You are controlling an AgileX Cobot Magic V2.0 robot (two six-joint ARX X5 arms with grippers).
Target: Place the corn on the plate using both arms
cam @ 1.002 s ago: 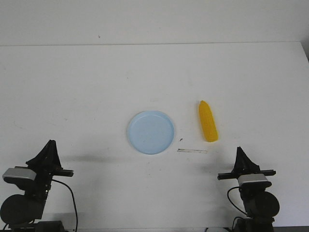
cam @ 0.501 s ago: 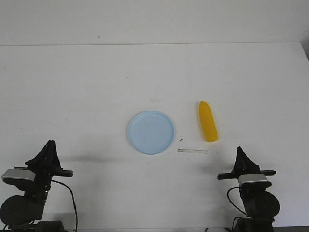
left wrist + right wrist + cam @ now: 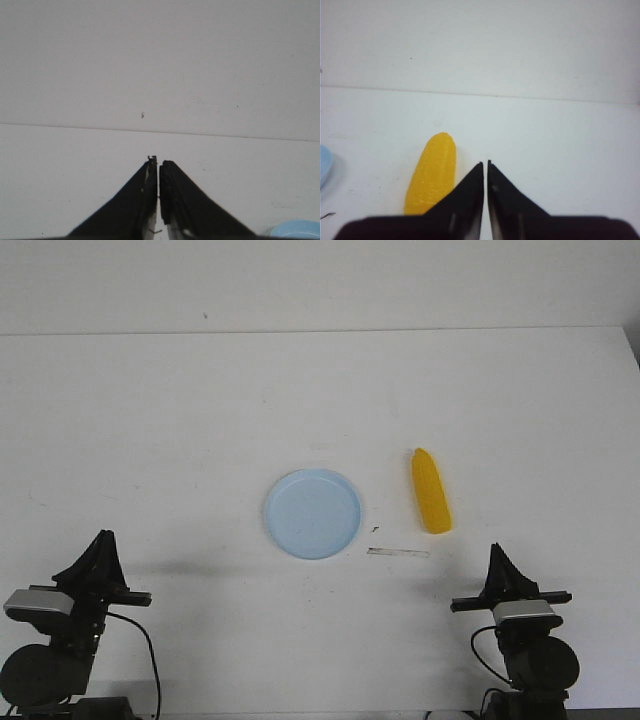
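Observation:
The yellow-orange corn [image 3: 431, 491] lies on the white table, just right of the pale blue plate [image 3: 313, 513], its pointed end toward the far side. In the right wrist view the corn [image 3: 432, 172] lies just ahead of the fingers and to one side. A sliver of the plate shows in the left wrist view [image 3: 297, 229] and the right wrist view [image 3: 324, 166]. My left gripper [image 3: 102, 540] is shut and empty at the near left. My right gripper [image 3: 495, 553] is shut and empty at the near right, short of the corn.
A thin strip of tape [image 3: 398, 552] and a small dark speck [image 3: 374, 529] lie on the table between the plate and my right gripper. The table's far edge [image 3: 320, 332] meets a pale wall.

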